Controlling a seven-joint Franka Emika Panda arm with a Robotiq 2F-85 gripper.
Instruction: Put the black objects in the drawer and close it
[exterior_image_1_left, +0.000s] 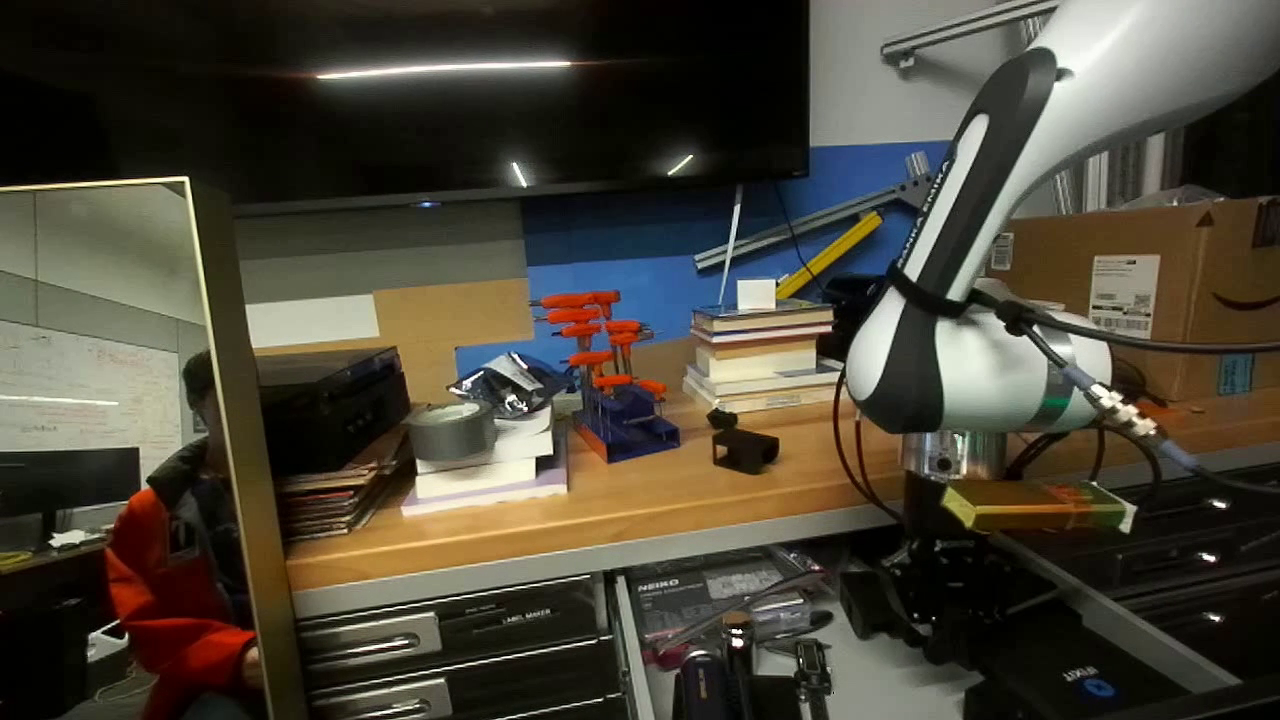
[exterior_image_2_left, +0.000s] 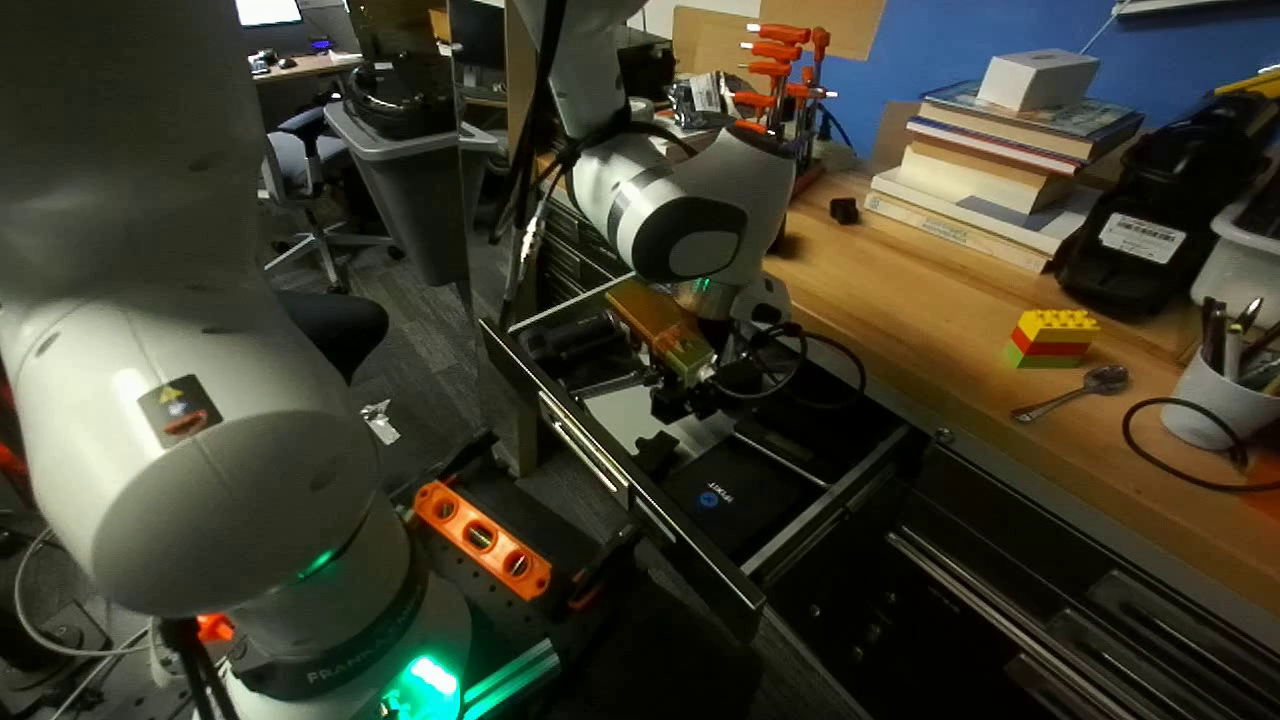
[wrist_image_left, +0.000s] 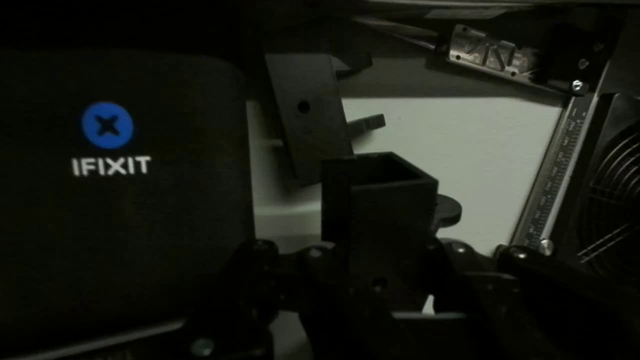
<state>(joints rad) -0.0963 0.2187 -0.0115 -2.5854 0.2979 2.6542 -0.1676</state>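
In the wrist view we see the pincer (wrist_image_left: 384, 255) closed on a black block (wrist_image_left: 392, 215), matte and square-sided, hollow at its upper end, with a round hole lower down. Beyond it a second black piece (wrist_image_left: 310, 95), its flat face also pierced by a round hole, lies in the drawer (wrist_image_left: 465, 145). The two overlap here, and we cannot tell whether they touch. On the left is a dark case (wrist_image_left: 150, 215) with a blue cross badge and white IFIXIT lettering; on the right a graduated scale (wrist_image_left: 552, 185) lies aslant.

In an exterior view we find the drawer pulled out below the wooden counter (exterior_image_1_left: 620, 505), with a NEIKO package (exterior_image_1_left: 690, 590) and several dark tools (exterior_image_1_left: 705, 680) crowding its left part. Two more black things sit on the counter, a hollow block (exterior_image_1_left: 745, 452) and, just behind it, a smaller lump (exterior_image_1_left: 721, 418), near a rack (exterior_image_1_left: 640, 440) of red-handled tools (exterior_image_1_left: 580, 300) and a stack of books (exterior_image_1_left: 760, 355).

In an exterior view we make out the drawer's dark front with its pale handle strip (exterior_image_2_left: 585, 440). The arm (exterior_image_2_left: 745, 175) stands over the drawer, masking part of its contents. Apart from it on the counter are toy bricks (exterior_image_2_left: 1053, 340), a spoon (exterior_image_2_left: 1072, 393) and a white pen cup (exterior_image_2_left: 1230, 400).
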